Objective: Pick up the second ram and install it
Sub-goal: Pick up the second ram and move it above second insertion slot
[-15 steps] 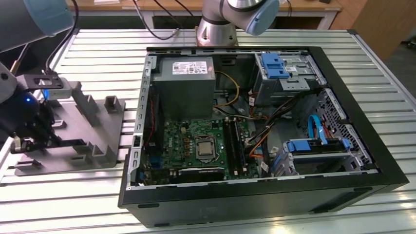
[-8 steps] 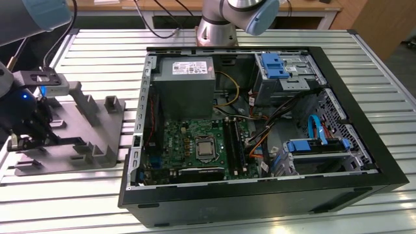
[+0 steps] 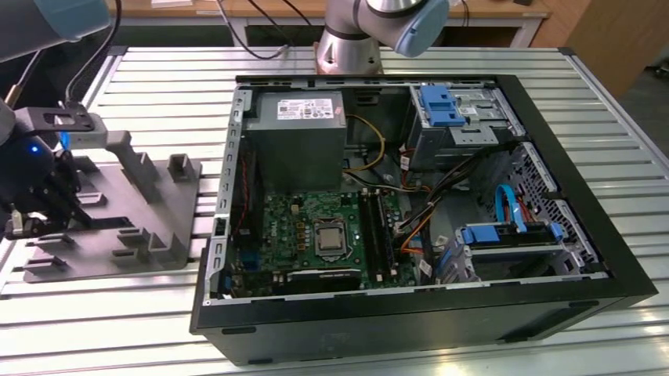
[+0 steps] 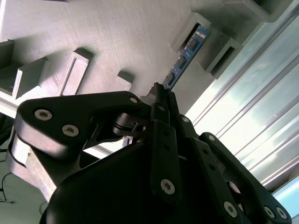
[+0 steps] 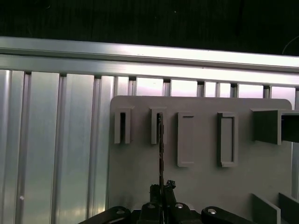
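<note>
Your arm (image 3: 31, 168) is bent low over the tray (image 3: 157, 211) at the exterior view's left. The gripper (image 4: 160, 91) is clamped on the ram (image 4: 187, 51), which is held edgewise above its tray slot.

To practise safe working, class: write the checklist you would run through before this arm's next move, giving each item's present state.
1. Gripper closed on the memory stick: ok.
2. Stick clear of the grey tray: ok, its far end is above it.
3. Computer case open: ok.
4. Free slot on the motherboard: cannot tell.
</note>
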Robot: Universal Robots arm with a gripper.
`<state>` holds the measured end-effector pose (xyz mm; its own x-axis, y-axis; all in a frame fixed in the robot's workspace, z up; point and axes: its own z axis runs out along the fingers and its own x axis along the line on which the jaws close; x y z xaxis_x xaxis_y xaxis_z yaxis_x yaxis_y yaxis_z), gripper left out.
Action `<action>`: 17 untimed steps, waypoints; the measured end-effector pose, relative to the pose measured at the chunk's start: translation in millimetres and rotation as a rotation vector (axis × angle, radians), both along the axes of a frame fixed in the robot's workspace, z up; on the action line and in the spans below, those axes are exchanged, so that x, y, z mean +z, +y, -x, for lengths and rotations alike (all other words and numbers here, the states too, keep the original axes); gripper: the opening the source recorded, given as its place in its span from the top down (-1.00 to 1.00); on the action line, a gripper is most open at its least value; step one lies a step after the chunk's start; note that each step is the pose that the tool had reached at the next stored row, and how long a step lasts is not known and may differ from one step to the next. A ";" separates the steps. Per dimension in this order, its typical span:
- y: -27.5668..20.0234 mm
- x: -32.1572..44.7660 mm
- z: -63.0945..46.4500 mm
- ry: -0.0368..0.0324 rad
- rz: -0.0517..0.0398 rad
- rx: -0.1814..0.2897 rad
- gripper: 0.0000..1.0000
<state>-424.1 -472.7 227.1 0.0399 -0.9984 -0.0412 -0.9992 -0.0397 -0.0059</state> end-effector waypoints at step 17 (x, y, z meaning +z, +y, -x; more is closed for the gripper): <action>0.0 16.7 0.0 0.0000 0.0000 0.000 0.73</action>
